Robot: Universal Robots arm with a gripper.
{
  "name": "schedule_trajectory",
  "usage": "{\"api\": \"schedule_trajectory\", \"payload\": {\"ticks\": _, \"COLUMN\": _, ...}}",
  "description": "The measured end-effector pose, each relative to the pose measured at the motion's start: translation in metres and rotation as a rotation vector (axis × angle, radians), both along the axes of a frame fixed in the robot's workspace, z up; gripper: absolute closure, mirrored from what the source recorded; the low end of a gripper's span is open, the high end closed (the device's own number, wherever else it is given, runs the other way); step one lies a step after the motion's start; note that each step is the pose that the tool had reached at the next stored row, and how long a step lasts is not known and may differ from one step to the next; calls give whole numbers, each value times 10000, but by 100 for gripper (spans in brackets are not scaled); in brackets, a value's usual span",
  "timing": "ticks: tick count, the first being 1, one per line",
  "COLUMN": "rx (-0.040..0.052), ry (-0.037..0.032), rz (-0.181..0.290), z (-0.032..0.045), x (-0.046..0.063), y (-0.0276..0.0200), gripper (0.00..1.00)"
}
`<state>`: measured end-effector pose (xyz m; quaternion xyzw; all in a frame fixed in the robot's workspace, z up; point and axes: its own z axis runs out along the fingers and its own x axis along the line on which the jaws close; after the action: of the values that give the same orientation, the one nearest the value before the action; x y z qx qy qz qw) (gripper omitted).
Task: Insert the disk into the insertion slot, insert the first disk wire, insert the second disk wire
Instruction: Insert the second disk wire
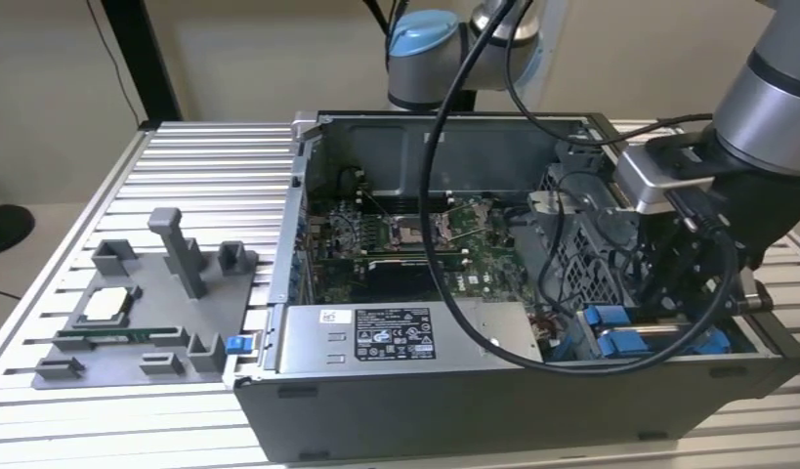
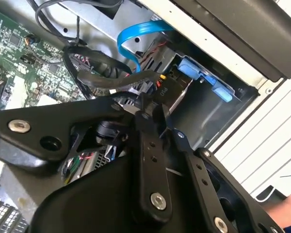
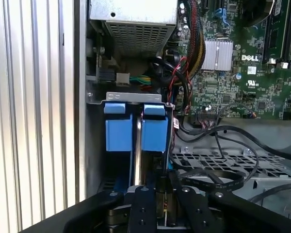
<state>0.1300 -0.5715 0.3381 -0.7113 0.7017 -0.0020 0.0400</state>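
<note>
One gripper (image 3: 162, 201) is lowered into the computer case's corner, fingers drawn nearly together on what looks like a cable connector. Just beyond, the disk (image 3: 136, 131) sits in the insertion slot (image 3: 94, 99). Keeping the plug square should help. Farther off lies the motherboard (image 3: 242, 63).

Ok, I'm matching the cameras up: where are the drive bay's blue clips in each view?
Exterior view: blue clips low at the exterior view's right, inside the case.
First wrist view: beside the case wall.
Second wrist view: beyond the blue cable.
Shared landmark: green motherboard.
</note>
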Motion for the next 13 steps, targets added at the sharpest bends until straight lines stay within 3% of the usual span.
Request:
{"api": "schedule_trajectory", "payload": {"ticks": 9, "rx": -31, "ry": 2, "rz": -1, "z": 426, "x": -1, "y": 0, "gripper": 0}}
{"api": "schedule_trajectory", "payload": {"ticks": 13, "rx": -25, "ry": 2, "rz": -1, "z": 454, "x": -1, "y": 0, "gripper": 0}}
